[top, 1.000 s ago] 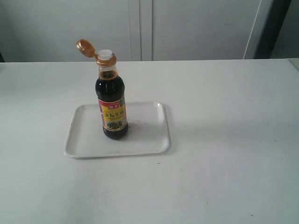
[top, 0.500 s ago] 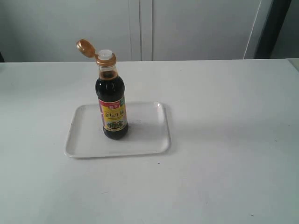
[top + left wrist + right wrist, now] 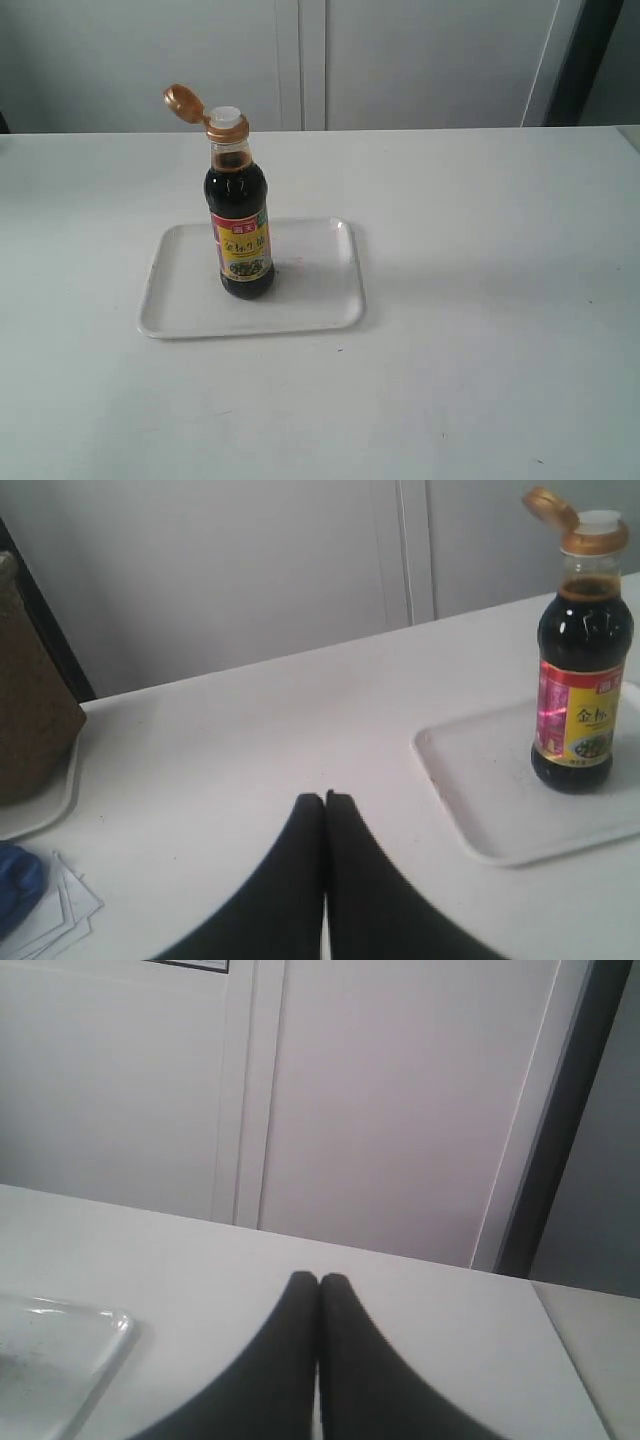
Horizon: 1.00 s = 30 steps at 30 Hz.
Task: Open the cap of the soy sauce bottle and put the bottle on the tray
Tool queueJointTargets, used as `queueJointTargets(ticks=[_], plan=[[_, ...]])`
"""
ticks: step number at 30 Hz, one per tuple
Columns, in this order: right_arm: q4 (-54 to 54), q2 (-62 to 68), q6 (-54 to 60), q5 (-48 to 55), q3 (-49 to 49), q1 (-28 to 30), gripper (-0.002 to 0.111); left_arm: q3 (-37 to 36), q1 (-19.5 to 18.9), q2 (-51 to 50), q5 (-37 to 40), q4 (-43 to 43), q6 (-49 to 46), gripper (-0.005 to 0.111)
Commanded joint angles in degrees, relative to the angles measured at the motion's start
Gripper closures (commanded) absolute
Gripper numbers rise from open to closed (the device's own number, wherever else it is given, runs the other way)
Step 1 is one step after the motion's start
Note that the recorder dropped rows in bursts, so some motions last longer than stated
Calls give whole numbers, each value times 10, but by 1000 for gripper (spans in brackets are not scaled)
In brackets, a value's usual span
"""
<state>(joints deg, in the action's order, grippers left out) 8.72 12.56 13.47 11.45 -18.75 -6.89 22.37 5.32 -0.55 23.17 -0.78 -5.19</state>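
The soy sauce bottle (image 3: 240, 225) stands upright on the white tray (image 3: 310, 300), towards its middle. Its golden-brown cap (image 3: 183, 101) is flipped back on its hinge, and the white spout (image 3: 225, 116) is bare. The left wrist view shows the same bottle (image 3: 582, 680) with its cap (image 3: 549, 505) open, standing on the tray (image 3: 490, 800). My left gripper (image 3: 324, 798) is shut and empty, well above the table, well away from the tray. My right gripper (image 3: 319, 1279) is shut and empty too, with a corner of the tray (image 3: 60, 1345) off to one side. Neither gripper shows in the exterior view.
A brown woven basket (image 3: 30, 710) on a white plate edge, a blue object (image 3: 15, 880) and white paper sheets (image 3: 60, 910) lie at one side in the left wrist view. White cabinet doors (image 3: 400, 60) stand behind the table.
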Motion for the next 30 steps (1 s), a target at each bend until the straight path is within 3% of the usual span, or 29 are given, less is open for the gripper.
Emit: queueJointTargets(ticks=[1, 6, 30], plan=[[2, -5, 11, -13, 2, 1, 108, -6, -1, 5, -12, -11, -2, 107], [5, -5, 9, 6, 2, 1, 108, -6, -1, 5, 26, -11, 19, 107], [5, -5, 9, 8, 2, 1, 108, -6, -1, 5, 22, -11, 7, 107]])
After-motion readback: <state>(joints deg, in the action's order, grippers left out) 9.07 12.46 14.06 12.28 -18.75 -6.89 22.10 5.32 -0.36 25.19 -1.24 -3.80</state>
